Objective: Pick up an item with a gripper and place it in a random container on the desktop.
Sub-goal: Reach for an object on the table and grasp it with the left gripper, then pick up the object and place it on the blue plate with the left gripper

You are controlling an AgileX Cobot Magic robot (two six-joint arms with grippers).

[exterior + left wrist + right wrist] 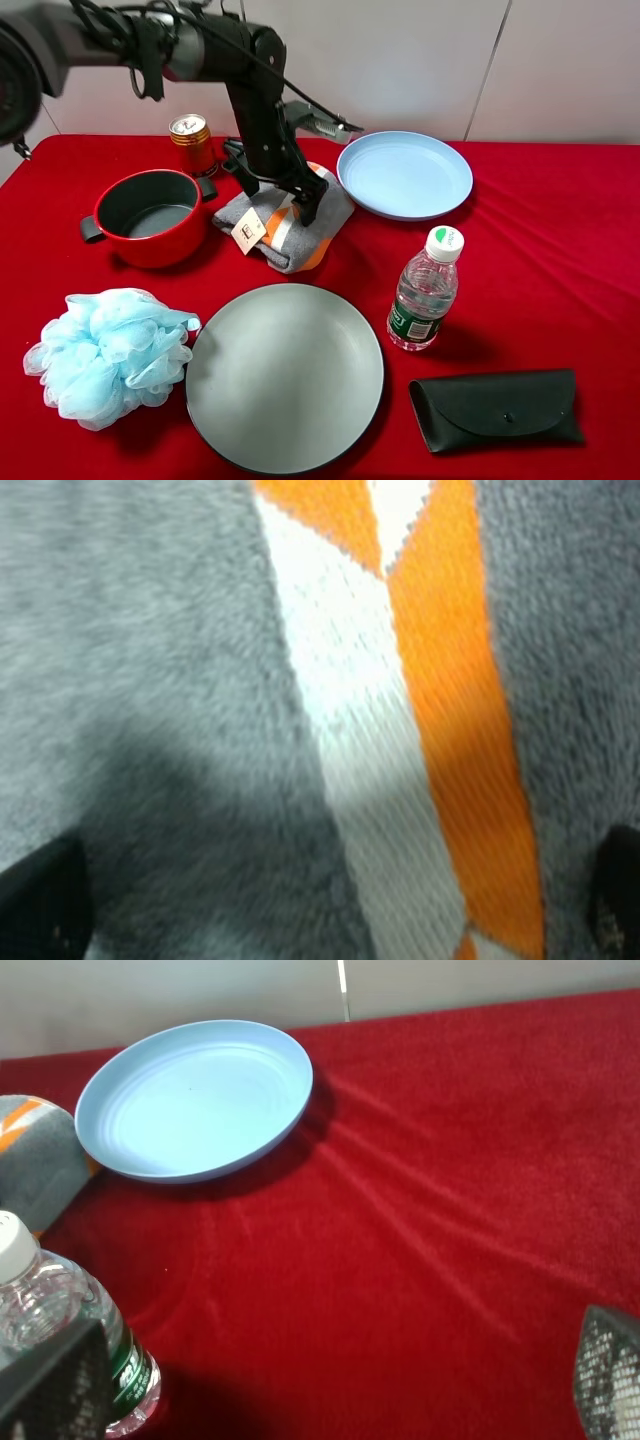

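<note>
The folded grey towel (290, 228) with orange and white stripes and a pale tag lies on the red desktop (560, 230), between the red pot and the light-blue plate (405, 173). My left gripper (280, 195) is down over the towel, open, with both fingertips on it. The towel (200, 660) fills the left wrist view, where black fingertips (40, 900) show at the frame's corners with my left gripper (330, 900) spread wide. My right gripper (330, 1390) is open above bare red cloth, apart from the plate (195, 1100), the water bottle and the towel's edge (35, 1155).
A red two-handled pot (150, 215) and a gold can (190, 140) stand left of the towel. A light-blue pouf (110, 355), a large grey plate (285, 375), a water bottle (425, 290) and a black glasses case (497, 408) sit nearer the front.
</note>
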